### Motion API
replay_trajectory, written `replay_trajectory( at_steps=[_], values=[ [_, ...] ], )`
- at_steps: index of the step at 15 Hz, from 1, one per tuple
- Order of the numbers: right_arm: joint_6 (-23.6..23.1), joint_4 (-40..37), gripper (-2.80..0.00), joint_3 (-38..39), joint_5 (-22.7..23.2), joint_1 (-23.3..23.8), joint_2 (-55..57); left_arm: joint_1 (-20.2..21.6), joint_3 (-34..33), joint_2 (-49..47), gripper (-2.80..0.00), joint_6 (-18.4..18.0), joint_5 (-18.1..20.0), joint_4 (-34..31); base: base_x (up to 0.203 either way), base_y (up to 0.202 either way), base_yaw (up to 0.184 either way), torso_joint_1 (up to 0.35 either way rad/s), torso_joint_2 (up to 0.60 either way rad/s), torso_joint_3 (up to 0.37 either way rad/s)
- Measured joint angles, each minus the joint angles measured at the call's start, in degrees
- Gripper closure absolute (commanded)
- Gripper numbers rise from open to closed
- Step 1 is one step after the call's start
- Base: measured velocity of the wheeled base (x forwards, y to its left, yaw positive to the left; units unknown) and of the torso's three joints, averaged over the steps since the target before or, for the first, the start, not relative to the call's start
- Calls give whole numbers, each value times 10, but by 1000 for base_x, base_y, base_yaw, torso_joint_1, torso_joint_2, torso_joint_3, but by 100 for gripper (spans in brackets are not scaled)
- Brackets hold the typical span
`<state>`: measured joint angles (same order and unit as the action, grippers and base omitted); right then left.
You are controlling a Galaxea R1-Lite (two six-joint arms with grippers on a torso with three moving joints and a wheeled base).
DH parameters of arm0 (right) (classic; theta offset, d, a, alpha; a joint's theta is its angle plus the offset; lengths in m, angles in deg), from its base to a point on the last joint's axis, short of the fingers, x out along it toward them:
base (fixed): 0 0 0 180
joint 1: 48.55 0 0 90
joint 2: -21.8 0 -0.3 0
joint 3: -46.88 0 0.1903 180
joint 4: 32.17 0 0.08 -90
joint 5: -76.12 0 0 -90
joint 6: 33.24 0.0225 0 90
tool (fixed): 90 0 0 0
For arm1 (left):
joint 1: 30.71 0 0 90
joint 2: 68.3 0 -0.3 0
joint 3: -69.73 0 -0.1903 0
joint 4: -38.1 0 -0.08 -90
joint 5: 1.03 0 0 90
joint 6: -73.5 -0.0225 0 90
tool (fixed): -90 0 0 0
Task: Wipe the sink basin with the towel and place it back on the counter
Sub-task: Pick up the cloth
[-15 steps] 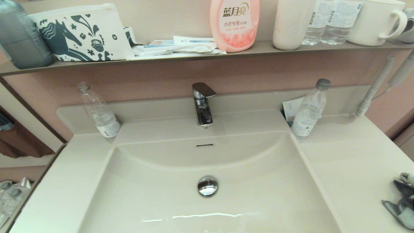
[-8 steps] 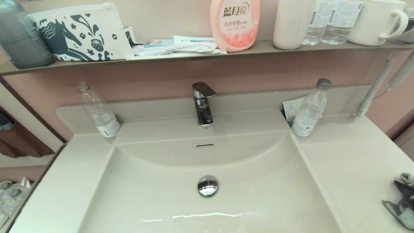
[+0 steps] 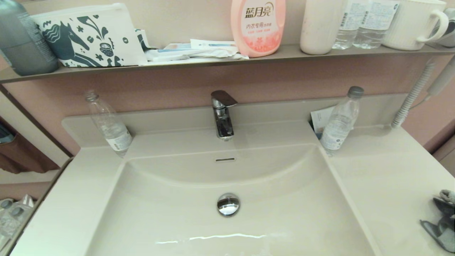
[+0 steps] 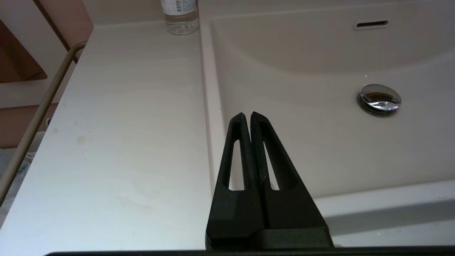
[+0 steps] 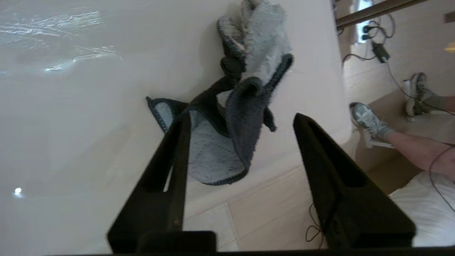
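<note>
The towel [image 3: 442, 220] lies crumpled on the counter [image 3: 384, 177] at its near right corner, dark grey with pale grey-blue folds. In the right wrist view the towel [image 5: 238, 106] sits just beyond my right gripper [image 5: 241, 119], which is open, its fingers apart from the cloth and straddling its near end from above. The sink basin [image 3: 177, 213] holds a chrome drain plug [image 3: 228, 204] and a slot overflow hole [image 3: 225, 160]. My left gripper [image 4: 247, 115] is shut and empty, hovering over the basin's left rim [image 4: 209, 106]. Neither gripper appears in the head view.
A chrome faucet [image 3: 222, 113] stands behind the basin. Clear bottles flank it, one on the left [image 3: 108, 124] and one on the right [image 3: 339, 122]. The brown-grey shelf [image 3: 213, 60] carries a pink bottle [image 3: 257, 26], a pouch, cups and papers. A person's leg [image 5: 408, 145] shows beside the counter's edge.
</note>
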<state>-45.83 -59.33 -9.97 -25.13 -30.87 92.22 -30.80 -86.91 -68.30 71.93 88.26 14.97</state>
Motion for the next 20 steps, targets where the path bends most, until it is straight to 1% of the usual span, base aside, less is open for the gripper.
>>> replay_trajectory(
  at_steps=[2,3,6,11,14,16,18,20],
  values=[
    [-3,2,-280,-7,31,10,18,0,0,0,0,0,0,0,0,0,0,0,0,0],
    [-3,2,-280,-8,39,13,25,0,0,0,0,0,0,0,0,0,0,0,0,0],
    [-13,9,-280,-11,43,26,55,0,0,0,0,0,0,0,0,0,0,0,0,0],
    [-33,48,-280,-19,53,48,114,0,0,0,0,0,0,0,0,0,0,0,0,0],
    [-37,49,-280,-35,68,69,147,0,0,0,0,0,0,0,0,0,0,0,0,0],
    [-36,49,-280,-47,86,85,171,0,0,0,0,0,0,0,0,0,0,0,0,0],
    [-36,48,-280,-63,118,106,192,0,0,0,0,0,0,0,0,0,0,0,0,0],
    [-36,48,-280,-71,141,122,211,0,0,0,0,0,0,0,0,0,0,0,0,0]
  ],
)
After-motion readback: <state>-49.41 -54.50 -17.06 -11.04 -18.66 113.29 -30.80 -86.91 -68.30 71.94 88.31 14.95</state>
